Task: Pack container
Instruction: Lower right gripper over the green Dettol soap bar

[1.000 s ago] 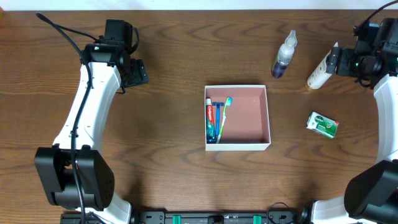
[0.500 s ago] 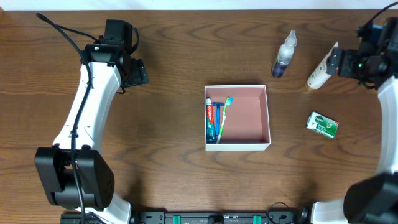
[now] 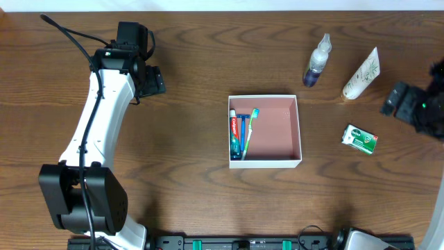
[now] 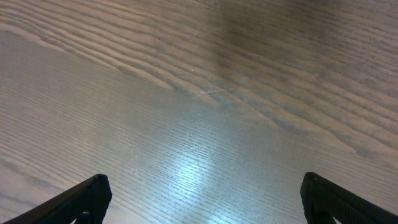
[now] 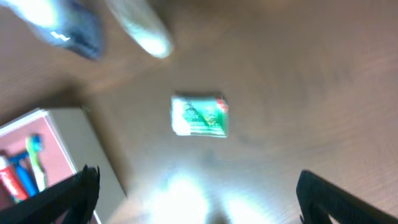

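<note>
The container [image 3: 266, 164], a shallow white-walled box with a pinkish inside, sits mid-table. A toothpaste tube [image 3: 235, 134] and a toothbrush [image 3: 248, 132] lie along its left wall. My right gripper [image 3: 392, 103] hovers open at the far right, just behind and right of a green-and-white packet [image 3: 359, 138]. In the blurred right wrist view the packet [image 5: 199, 116] lies ahead of the open right gripper [image 5: 198, 199], with the container's wall [image 5: 68, 140] at the left. My left gripper [image 3: 158, 80] is open at the back left, and the left wrist view shows the left gripper [image 4: 205, 202] over bare wood.
A clear spray bottle [image 3: 316, 61] with dark liquid and a white tube [image 3: 361, 74] stand at the back right, behind the packet. The right wrist view shows the bottle [image 5: 68, 25] and tube [image 5: 140, 28] as blurs along its top edge.
My right arm has swung away from the white tube, toward the table's front and right, and now hangs beside the packet. The left arm has not moved.
</note>
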